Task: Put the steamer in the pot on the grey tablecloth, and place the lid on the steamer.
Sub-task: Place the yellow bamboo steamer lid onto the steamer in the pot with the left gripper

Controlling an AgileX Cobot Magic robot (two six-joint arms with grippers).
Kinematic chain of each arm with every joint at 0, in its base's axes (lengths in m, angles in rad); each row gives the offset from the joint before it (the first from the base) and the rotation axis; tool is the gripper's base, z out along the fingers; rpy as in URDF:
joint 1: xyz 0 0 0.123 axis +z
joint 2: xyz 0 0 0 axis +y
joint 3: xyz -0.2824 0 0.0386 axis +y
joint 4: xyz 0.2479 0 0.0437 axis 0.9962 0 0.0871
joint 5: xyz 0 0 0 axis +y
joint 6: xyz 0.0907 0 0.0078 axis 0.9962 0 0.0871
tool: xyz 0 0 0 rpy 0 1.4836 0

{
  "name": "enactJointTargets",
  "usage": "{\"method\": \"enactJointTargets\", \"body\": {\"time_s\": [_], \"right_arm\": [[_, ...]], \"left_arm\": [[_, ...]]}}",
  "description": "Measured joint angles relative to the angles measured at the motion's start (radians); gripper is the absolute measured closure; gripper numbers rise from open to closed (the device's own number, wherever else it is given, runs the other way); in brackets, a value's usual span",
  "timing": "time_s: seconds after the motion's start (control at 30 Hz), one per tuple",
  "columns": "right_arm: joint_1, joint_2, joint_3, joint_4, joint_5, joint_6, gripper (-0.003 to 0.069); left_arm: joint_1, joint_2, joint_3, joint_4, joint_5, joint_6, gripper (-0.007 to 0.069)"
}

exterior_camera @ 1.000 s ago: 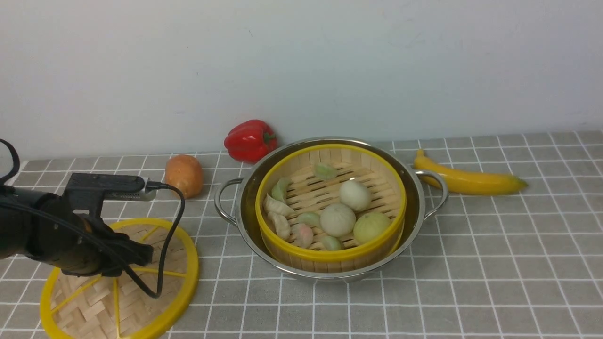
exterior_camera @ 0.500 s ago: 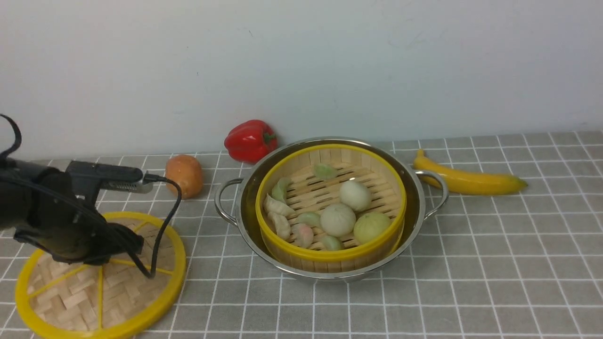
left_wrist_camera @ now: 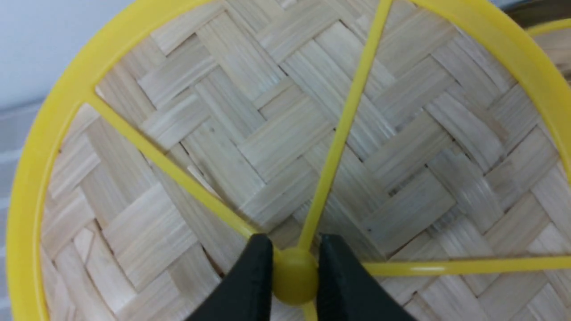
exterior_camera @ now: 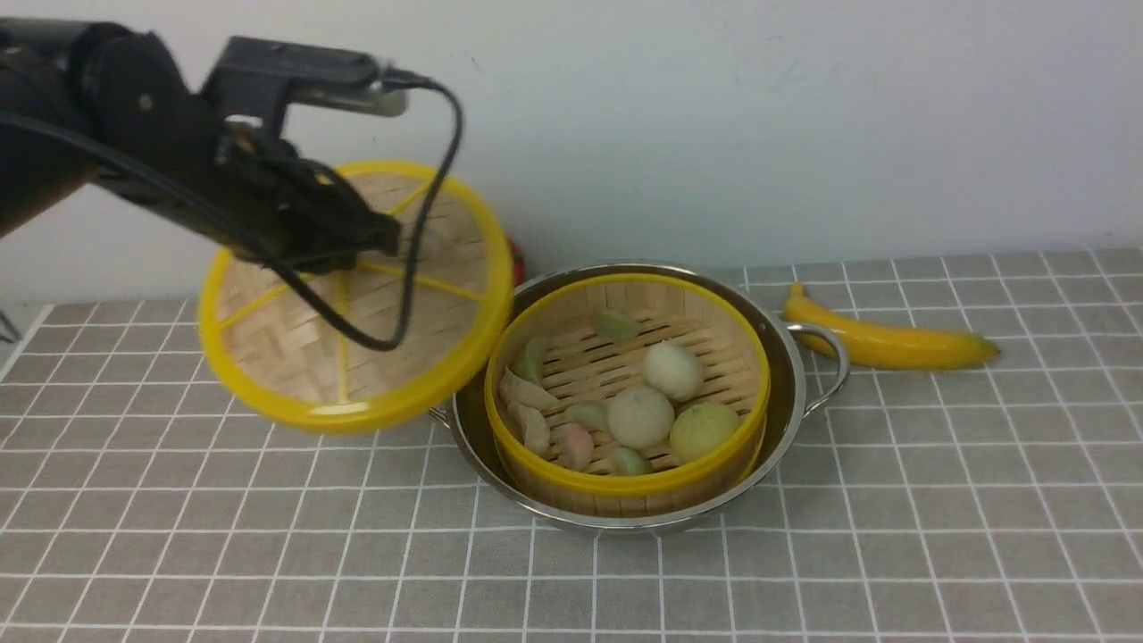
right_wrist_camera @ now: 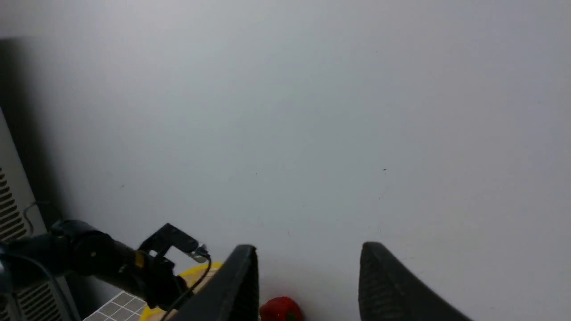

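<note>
The lid [exterior_camera: 295, 348], a woven bamboo disc with a yellow rim and spokes, hangs tilted in the air just left of the pot. My left gripper [exterior_camera: 371, 254] is shut on its yellow centre hub. The left wrist view shows the lid [left_wrist_camera: 285, 111] close up, with the left gripper [left_wrist_camera: 295, 243] pinching the hub. The steamer [exterior_camera: 625, 487] sits inside the steel pot [exterior_camera: 469, 429] on the grey tablecloth [exterior_camera: 893, 536]. My right gripper [right_wrist_camera: 308, 247] is open and empty, facing the wall, and is out of the front view.
Buns and dumplings [exterior_camera: 638, 415] lie in the steamer. A banana [exterior_camera: 884, 344] lies right of the pot near the wall. A red pepper [exterior_camera: 515, 259] peeks out behind the lid, and the red pepper [right_wrist_camera: 279, 310] also shows in the right wrist view.
My left arm has lifted the lid off the cloth and carried it up and to the right, beside the pot. The lid now hides the potato and most of the pepper.
</note>
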Motion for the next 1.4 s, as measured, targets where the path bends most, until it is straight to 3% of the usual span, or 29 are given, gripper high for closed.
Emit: {"method": "enactJointTargets", "body": {"time_s": [0.13,0.4,1.4], "right_arm": [[0.0,0.0,0.0,0.008,0.0,0.009,0.0378],[0.0,0.0,0.0,0.019,0.0,0.039,0.0405],[0.0,0.0,0.0,0.029,0.0,0.046,0.0407]], "left_arm": [[-0.153,0.097,-0.075,-0.036,-0.03,0.03,0.0508],[-0.275,0.263,-0.191,-0.038,-0.049,0.036,0.0508],[-0.293,0.332,-0.25,-0.007,-0.014,0.042,0.0508]]}}
